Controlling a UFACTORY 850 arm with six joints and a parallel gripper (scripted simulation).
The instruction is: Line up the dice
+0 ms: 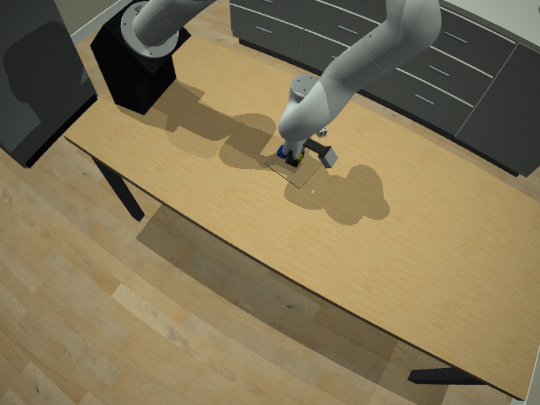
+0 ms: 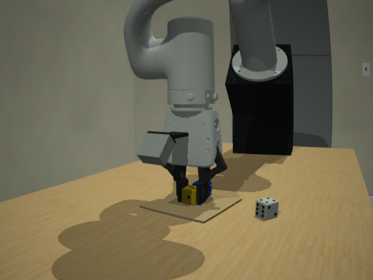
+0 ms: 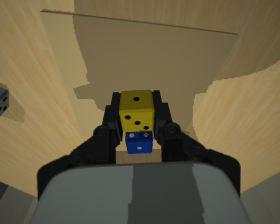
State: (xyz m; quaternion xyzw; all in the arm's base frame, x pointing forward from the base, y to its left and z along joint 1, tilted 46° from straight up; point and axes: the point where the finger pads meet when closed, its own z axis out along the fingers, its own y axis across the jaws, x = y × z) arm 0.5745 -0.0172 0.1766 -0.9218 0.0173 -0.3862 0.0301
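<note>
The yellow die (image 1: 301, 158) (image 2: 188, 196) (image 3: 136, 106) is between my fingers, one pip facing outward and three on top. My gripper (image 1: 294, 160) (image 2: 190, 193) (image 3: 137, 102) is shut on it, low at the mat; I cannot tell whether the die touches the mat. The blue die (image 1: 281, 151) (image 2: 208, 188) (image 3: 139, 145) is just behind it, base side, with several pips on top; whether it is fully on the mat is hidden. The white die (image 1: 322, 132) (image 2: 266, 209) (image 3: 3, 101) lies flat on the table beside the mat, several pips up. The thin tan mat (image 1: 300, 179) (image 2: 203, 216) (image 3: 150, 50) lies flat.
The black base stand (image 1: 135, 83) (image 2: 262, 119) is at the far end of the table (image 1: 400, 253) (image 2: 311, 251). The grey wrist camera box (image 1: 328, 157) (image 2: 156, 148) sticks out from the gripper. Arm shadows cross the mat. Dark drawers (image 1: 270, 18) stand behind the table.
</note>
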